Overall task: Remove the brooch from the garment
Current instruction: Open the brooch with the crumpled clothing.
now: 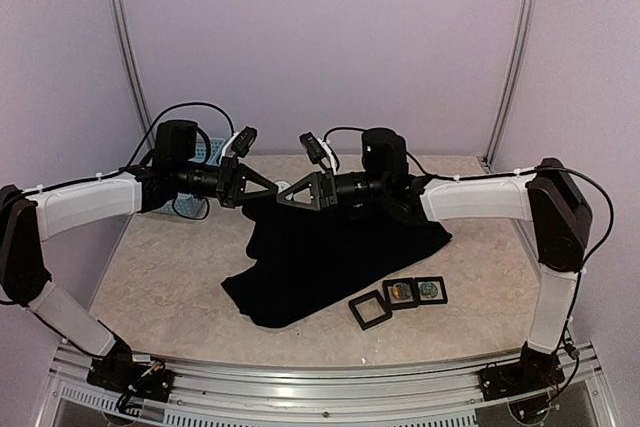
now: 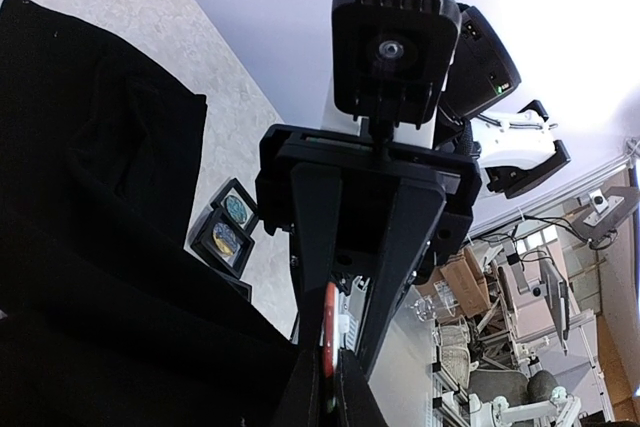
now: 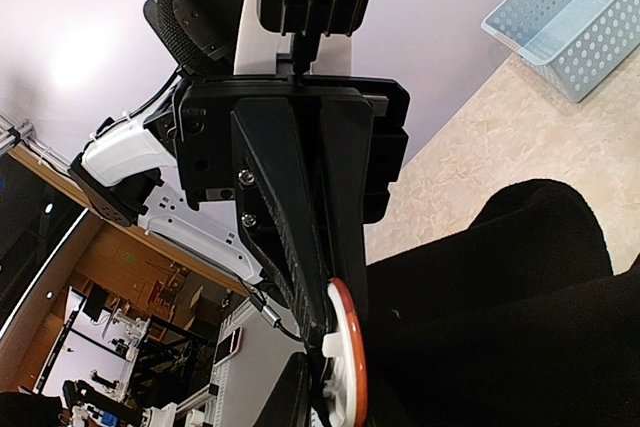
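The black garment lies crumpled mid-table, its back edge lifted to where both grippers meet. The brooch is a thin orange disc with a white back, seen edge-on; it also shows as a red sliver, the brooch, in the left wrist view. My left gripper reaches in from the left and is shut on the brooch's rim, its fingertips tight against the fabric. My right gripper comes from the right, its jaws closed around the disc and its white back. The brooch is partly visible in the top view.
Three small black square frames lie on the table in front of the garment; two hold round pieces. A light-blue perforated basket stands at the back left, behind the left arm. Purple walls enclose the table.
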You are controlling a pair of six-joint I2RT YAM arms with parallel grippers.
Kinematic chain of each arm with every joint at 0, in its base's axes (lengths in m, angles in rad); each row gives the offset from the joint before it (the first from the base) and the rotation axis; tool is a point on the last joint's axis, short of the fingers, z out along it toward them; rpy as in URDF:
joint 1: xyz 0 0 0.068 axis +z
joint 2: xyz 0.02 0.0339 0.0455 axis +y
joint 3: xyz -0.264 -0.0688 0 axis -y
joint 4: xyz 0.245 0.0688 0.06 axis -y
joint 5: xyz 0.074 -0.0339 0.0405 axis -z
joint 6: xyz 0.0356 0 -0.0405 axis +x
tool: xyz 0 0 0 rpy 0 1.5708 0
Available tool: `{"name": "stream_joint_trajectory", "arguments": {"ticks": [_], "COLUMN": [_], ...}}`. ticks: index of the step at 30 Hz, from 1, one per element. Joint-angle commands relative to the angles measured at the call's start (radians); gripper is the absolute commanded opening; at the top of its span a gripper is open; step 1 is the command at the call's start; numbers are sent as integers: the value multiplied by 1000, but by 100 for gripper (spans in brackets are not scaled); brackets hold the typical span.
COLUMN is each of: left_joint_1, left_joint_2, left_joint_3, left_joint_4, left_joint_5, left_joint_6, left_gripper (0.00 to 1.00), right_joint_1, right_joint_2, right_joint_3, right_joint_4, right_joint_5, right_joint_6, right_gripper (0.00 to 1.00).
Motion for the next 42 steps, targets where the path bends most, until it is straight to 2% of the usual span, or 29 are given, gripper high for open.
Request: {"name": "stream_joint_trajectory", "arguments": {"ticks": [1, 8, 16, 24, 35, 42], "left_joint_1": [-10, -8, -8, -9, -17, -27], "left_joint_2": [-34, -32, -36, -44, -47, -46], "left_joint_3": [-12, -13, -16, -18, -10, 5], "left_joint_4": [23, 24, 25, 30, 22, -2], "left_joint_5": [13, 10, 8, 11, 16, 12], "left_joint_6": [18, 13, 14, 18, 30, 50], "left_gripper": [0, 0, 0, 0, 0, 0], "right_joint_1": [-10, -15, -17, -22, -24, -26], "right_joint_2": [-5, -22, -21, -17, 12, 49], "right_joint_3": [-34, -55, -63, -69, -37, 44], "right_joint_4": [89, 111, 134, 133, 48, -188], "right_joint_5": [-18, -17, -17, -10, 13, 71], "right_joint_6": [43, 54, 70, 82, 77, 28], "right_gripper": [15, 25, 26, 13, 3, 0]}}
